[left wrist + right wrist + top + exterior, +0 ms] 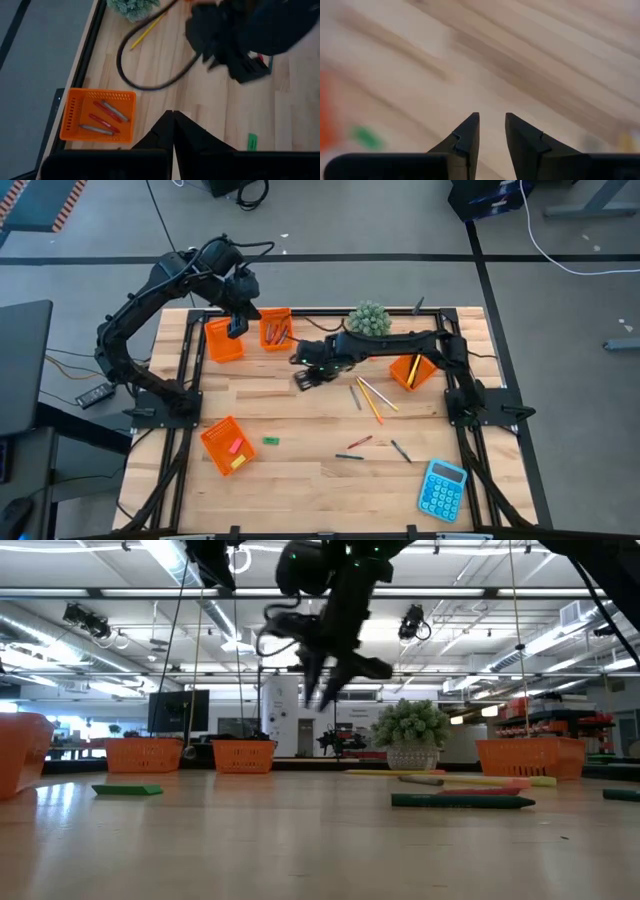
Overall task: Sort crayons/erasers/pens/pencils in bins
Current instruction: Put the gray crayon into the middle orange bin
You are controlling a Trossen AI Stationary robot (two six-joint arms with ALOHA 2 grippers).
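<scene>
Left end effector above far-left bins; right end effector over bare table centre; pencils beside.

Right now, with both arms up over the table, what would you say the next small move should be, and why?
Probably bring the right gripper back toward the loose sticks at mid-table and lower it onto one. Its fingers stand apart with nothing between them, high over bare wood, while pencils, pens and crayons lie unsorted. The left gripper is shut and empty near the back bins.
</scene>
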